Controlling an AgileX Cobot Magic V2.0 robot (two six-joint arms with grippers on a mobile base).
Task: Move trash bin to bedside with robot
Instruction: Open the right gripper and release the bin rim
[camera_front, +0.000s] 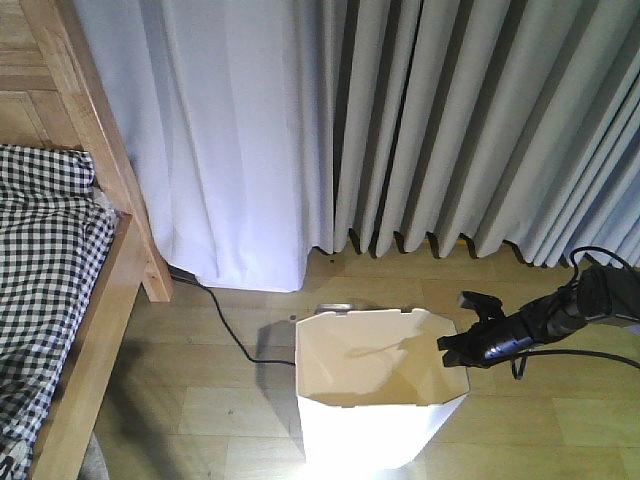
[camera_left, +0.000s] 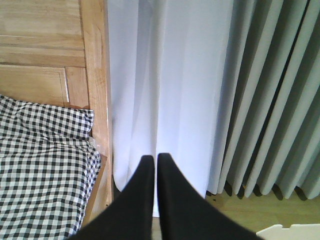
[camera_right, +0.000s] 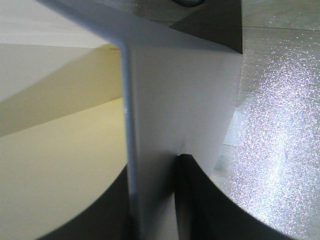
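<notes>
White plastic wall of the trash bin (camera_right: 180, 100) sits pinched between my right gripper (camera_right: 152, 200) fingers at the rim's right edge; the bin stands on the wooden floor (camera_front: 200, 400), right of the bed (camera_front: 60, 300). My left gripper (camera_left: 154, 165) is clenched, empty. I'd drag leftward slowly, since thin walls flex, watching the black cable (camera_front: 225, 330).

You're looking at a thin, smooth white plastic trash bin (camera_front: 375, 420), a matt wooden bed frame (camera_front: 95, 120) with checked cloth bedding (camera_front: 40, 260), soft pleated curtains (camera_front: 450, 120), and a wood-look floor (camera_front: 200, 390) with a slight sheen.
</notes>
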